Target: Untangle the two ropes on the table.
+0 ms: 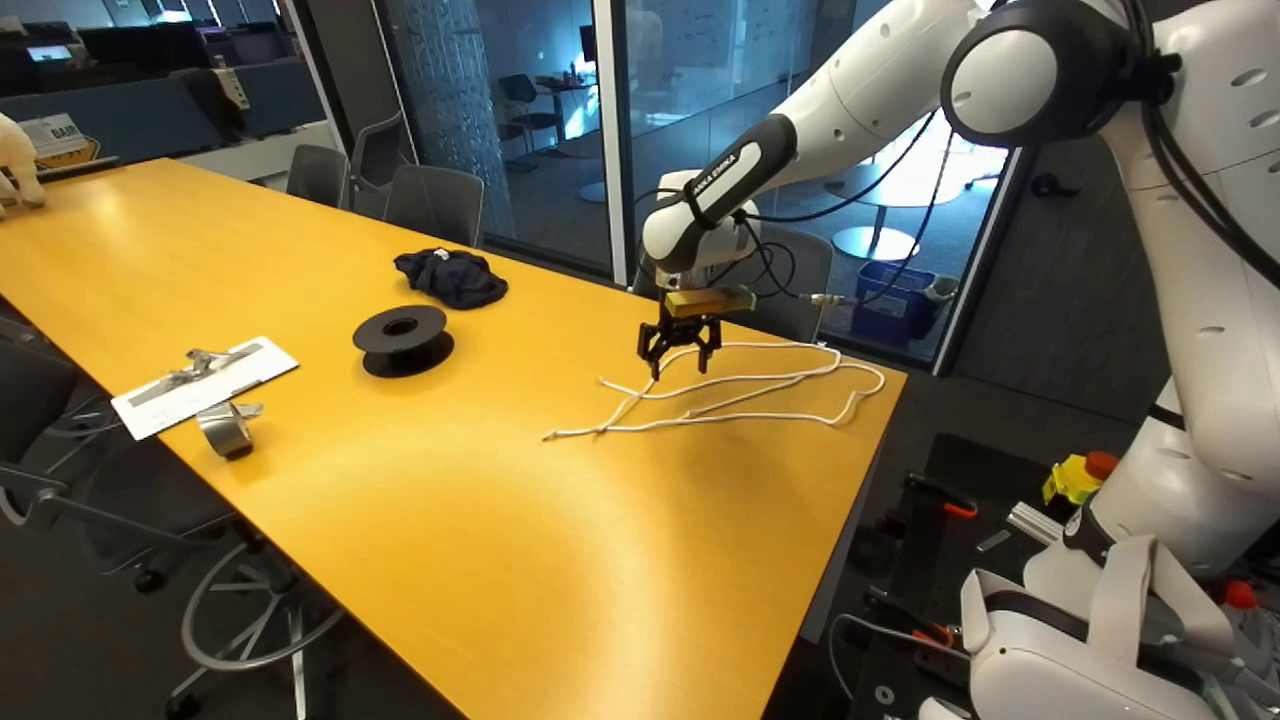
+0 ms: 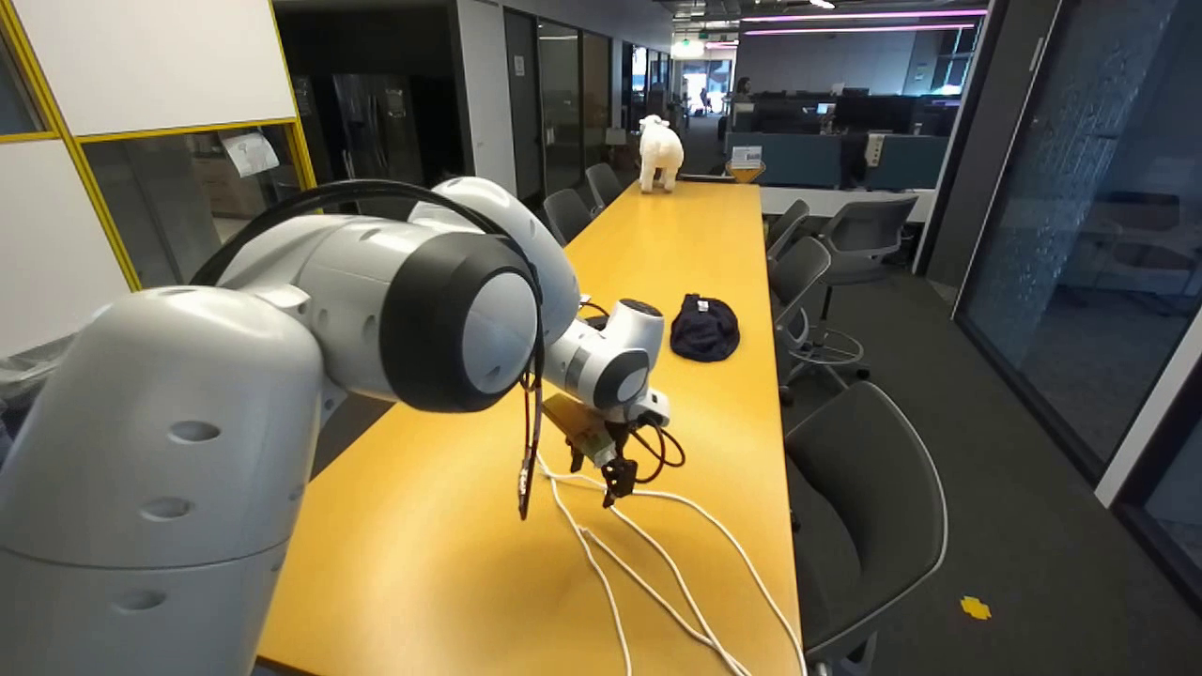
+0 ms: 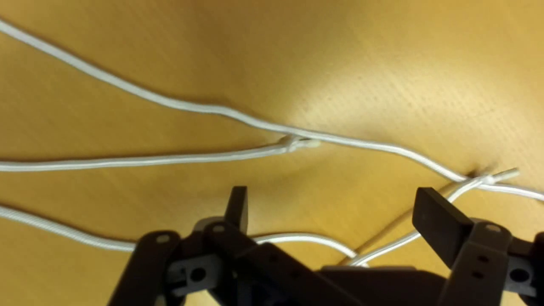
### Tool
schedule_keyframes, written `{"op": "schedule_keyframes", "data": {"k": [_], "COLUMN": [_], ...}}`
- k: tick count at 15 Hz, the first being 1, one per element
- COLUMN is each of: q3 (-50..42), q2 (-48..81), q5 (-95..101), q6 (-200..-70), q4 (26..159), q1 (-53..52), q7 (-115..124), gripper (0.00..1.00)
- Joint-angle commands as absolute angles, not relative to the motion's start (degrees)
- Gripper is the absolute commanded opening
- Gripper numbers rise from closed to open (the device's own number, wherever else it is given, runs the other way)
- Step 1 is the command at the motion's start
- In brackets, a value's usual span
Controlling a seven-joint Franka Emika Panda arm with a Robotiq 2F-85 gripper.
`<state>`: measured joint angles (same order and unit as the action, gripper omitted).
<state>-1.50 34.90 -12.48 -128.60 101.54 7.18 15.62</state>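
Long yellow table [image 1: 560, 530] w/ white ropes [image 3: 170, 159] nr end; chairs [image 2: 869, 498] both sides, glass wall [image 2: 1080, 225] beyond. Gripper [image 1: 680, 373] abv ropes, fingers [image 3: 441, 225] spread.

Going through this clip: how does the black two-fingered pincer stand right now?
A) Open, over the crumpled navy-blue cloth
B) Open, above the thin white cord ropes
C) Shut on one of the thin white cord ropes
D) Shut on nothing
B: the wrist view shows the black two-fingered pincer with its jaws spread wide and nothing clamped between them, the thin white cord ropes lying below.
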Motion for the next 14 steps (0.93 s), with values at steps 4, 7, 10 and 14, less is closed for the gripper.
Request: {"op": "schedule_keyframes", "data": {"k": [4, 7, 10, 14], "q3": [-1.03, -1.12, -1.24, -1.62], "q2": [43.26, 46.88, 50.49, 54.41], "q5": [-18.0, -19.23, -20.09, -19.89], "q6": [-125.03, -125.33, -125.27, -125.39], "q4": [89.76, 85.09, 80.4, 75.69], "q1": [2.46, 1.53, 1.18, 0.99], "q7": [25.36, 28.7, 31.76, 35.2], "gripper": [1.0, 1.0, 1.0, 1.0]}}
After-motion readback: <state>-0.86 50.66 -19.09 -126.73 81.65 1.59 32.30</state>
